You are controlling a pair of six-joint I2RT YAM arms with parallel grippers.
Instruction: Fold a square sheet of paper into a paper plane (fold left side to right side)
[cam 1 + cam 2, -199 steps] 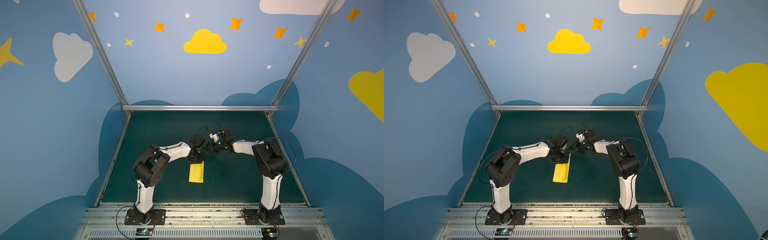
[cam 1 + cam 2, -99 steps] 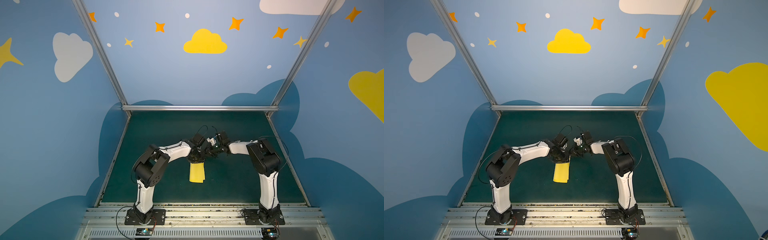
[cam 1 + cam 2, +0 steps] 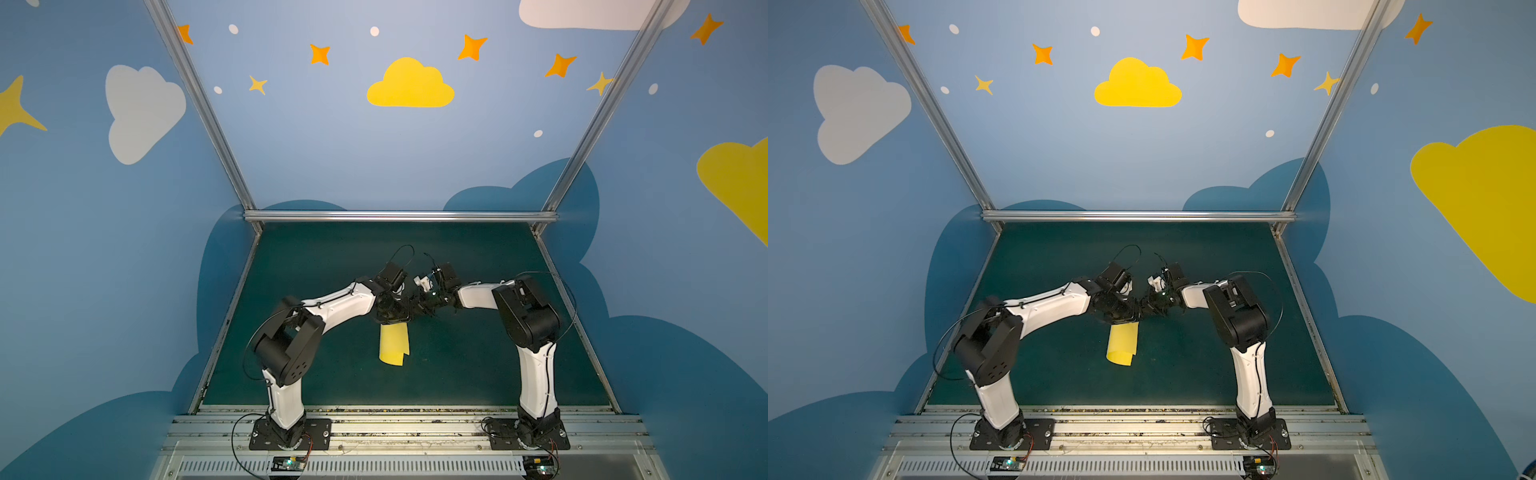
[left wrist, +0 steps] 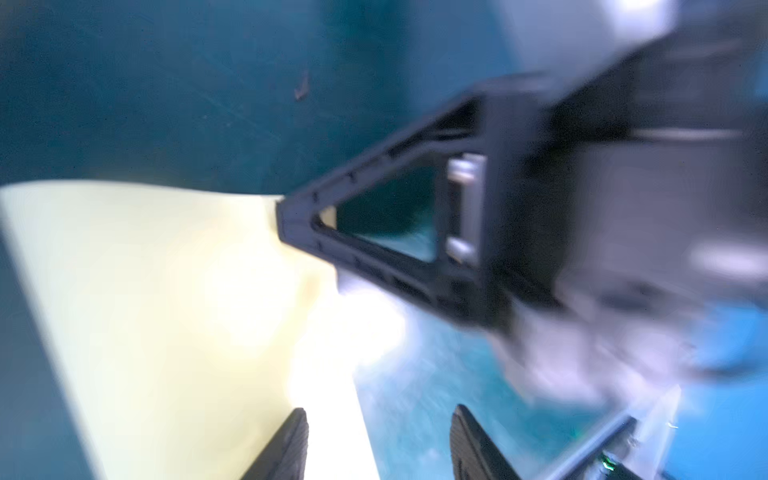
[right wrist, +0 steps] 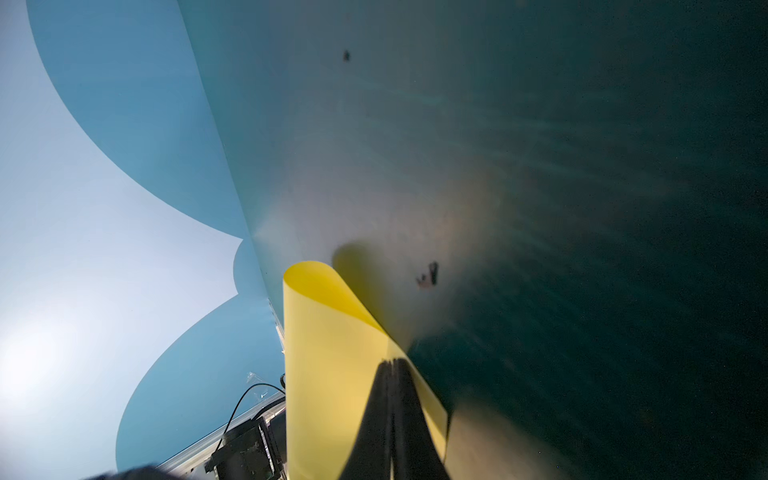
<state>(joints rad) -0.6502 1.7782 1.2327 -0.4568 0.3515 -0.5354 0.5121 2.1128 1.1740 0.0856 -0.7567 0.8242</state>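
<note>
- My left end effector (image 4: 378,415) has its ribbed black fingers (image 4: 291,440) spread. One tip sits over the paper and the other over bare mat. This wrist view is smeared, so I cannot tell whether either tip touches anything.
- The sheet of paper (image 3: 392,345) is thin, smooth and pale yellow. It sits near the middle of the worktop, just in front of the two wrists in both top views. It is bent over on itself into a narrow strip, with a soft rounded roll at its near end, not a sharp crease.
- In both top views its far end is hidden under the black wrists.
- My right end effector (image 5: 392,365) has its fingers pressed together, pinching the paper's edge. In the left wrist view, one of its fingers shows as an open black triangular frame.
- The worktop (image 3: 478,353) is a matte dark green mat with a few small dark scuffs.
</note>
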